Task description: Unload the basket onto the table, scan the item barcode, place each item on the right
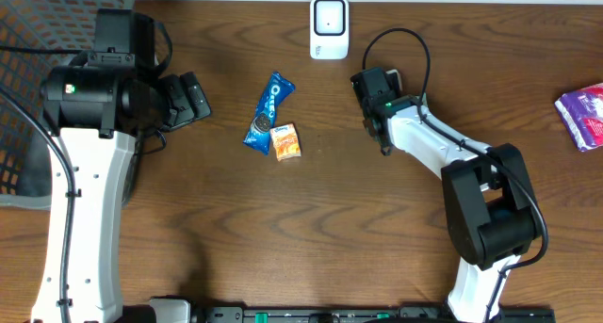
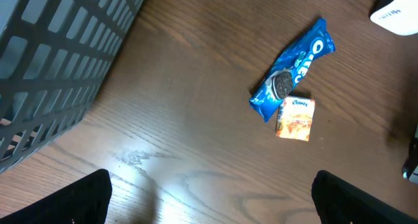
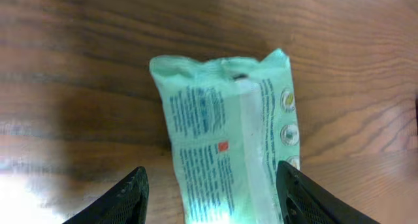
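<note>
1. Mint-green packet (image 3: 219, 113): the item to be scanned. It lies flat on the wooden table (image 3: 65, 61), lengthwise between my right fingers (image 3: 127, 198), with the back seam and small print facing up. I take it that this face is up because codes usually sit among the print. I can't make out a barcode.
2. Right gripper (image 3: 210, 166): the jaws are apart, one on each side of the packet. Bare wood shows between one finger and the packet's edge, so nothing is clamped. Straddled like this, one close would take it across its width.
3. White scanner (image 1: 329, 26): it stands near, beyond my right fingers, toward the left arm's side. The packet is not at its face, so I judge the scan not yet done.
4. Left gripper (image 2: 212, 175): the jaws are wide apart, holding nothing, over bare wood. It is probably parked clear so the right arm has room to work.
5. Blue Oreo pack (image 2: 294, 67) and small orange packet (image 2: 296, 118): they lie ahead of my left fingers, corner against end, between the two grippers. Both are likely waiting their turn.
6. Grey basket (image 2: 59, 74): it is beside my left fingers on the outer side. It may be the bin for scanned goods.
7. Purple packet (image 1: 584, 116): it sits well apart from my right fingers, at the table's right-hand edge.
</note>
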`<state>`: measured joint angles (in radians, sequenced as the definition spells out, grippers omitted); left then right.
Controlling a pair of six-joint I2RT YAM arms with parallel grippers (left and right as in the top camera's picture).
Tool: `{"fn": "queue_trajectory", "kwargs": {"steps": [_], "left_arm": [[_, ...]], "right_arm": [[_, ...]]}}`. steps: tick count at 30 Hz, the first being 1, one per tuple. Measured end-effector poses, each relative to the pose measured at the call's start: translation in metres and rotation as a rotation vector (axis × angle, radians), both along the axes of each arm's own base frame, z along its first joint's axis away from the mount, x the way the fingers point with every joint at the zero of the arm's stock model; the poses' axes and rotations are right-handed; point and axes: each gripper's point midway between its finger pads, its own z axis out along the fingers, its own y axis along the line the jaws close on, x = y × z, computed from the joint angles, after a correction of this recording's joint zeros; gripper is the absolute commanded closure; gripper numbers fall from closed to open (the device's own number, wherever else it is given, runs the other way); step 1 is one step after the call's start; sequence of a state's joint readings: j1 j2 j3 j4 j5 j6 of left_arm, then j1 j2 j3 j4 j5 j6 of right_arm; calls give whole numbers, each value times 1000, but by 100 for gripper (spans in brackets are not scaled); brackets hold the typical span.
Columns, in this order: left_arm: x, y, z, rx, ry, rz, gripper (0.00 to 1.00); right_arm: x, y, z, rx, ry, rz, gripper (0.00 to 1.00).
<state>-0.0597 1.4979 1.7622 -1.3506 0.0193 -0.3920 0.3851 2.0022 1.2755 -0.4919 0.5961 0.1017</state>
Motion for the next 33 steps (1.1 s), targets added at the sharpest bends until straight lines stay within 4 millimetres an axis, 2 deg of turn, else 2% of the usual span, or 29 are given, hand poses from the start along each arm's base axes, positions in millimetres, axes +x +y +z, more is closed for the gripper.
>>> {"fn": "queue_trajectory", "kwargs": {"steps": [9,22,24,26,28,30,31,33], "left_arm": [[0,0,0,0,0,0,2],[0,0,0,0,0,0,2],[0,0,0,0,0,0,2],[0,0,0,0,0,0,2],[0,0,0,0,0,0,2],[0,0,0,0,0,0,2],[0,0,0,0,0,0,2],[0,0,0,0,0,0,2]], "right_arm": [[-1,-17,-12,-9,-1,-5,43],[10,-12,-20,-3,-14,47,44],[11,-13,-20,-11,-17,46,50],[12,-12,-21,-14,-13,50,63],[11,-12,-23,-14,-8,48,81],[10,-13,-24,-17,-4,46,95],[10,-14,-23,-20,-2,41,99],[10,-14,-20,-20,4,30,99]]}}
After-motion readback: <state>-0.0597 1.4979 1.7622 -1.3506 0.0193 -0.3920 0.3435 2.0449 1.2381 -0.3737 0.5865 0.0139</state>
